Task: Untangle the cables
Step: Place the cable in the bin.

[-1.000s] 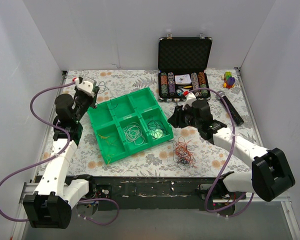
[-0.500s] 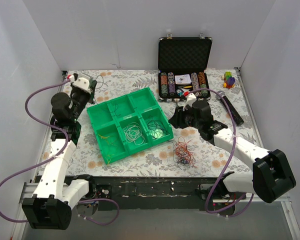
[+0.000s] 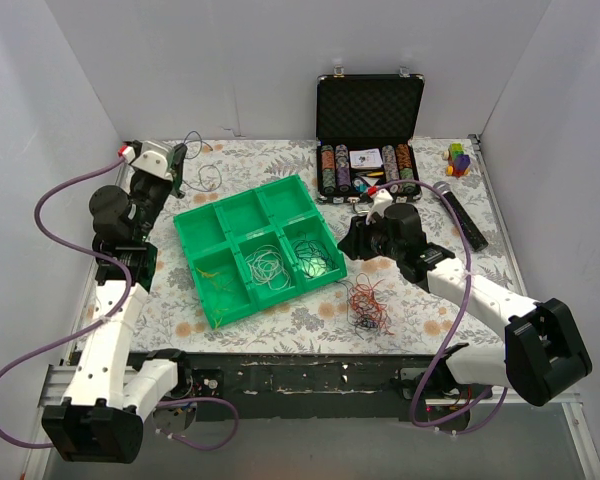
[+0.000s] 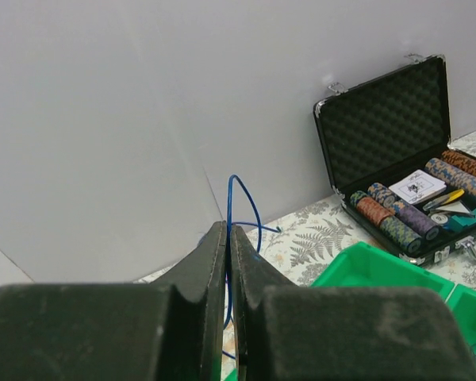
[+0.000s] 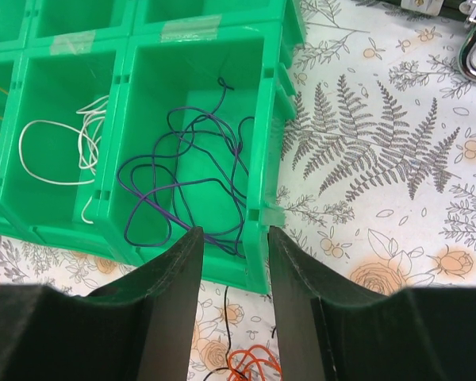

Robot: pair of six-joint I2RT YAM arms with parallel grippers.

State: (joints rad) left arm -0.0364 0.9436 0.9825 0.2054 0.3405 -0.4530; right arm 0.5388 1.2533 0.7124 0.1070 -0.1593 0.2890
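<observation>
My left gripper [image 3: 176, 166] is raised at the far left, beyond the green tray [image 3: 202, 216]. In the left wrist view it [image 4: 228, 232] is shut on a thin blue cable [image 4: 236, 198] that loops up past the fingertips. A tangle of red, orange and black cables [image 3: 367, 305] lies on the table in front of the tray. My right gripper [image 3: 347, 238] hovers open over the tray's right corner. In the right wrist view its fingers [image 5: 174, 270] straddle the tray wall [image 5: 258, 230], beside a purple cable [image 5: 186, 178] in one compartment and a white cable [image 5: 59, 151] in the adjoining one.
An open black case of poker chips [image 3: 368, 130] stands at the back right. A black microphone [image 3: 463, 215] and a small colourful toy [image 3: 459, 158] lie near the right wall. White walls close in the table on three sides.
My left gripper has moved left and towards the back wall, drawing the blue cable up and away from the tray. The right arm has stayed still.
</observation>
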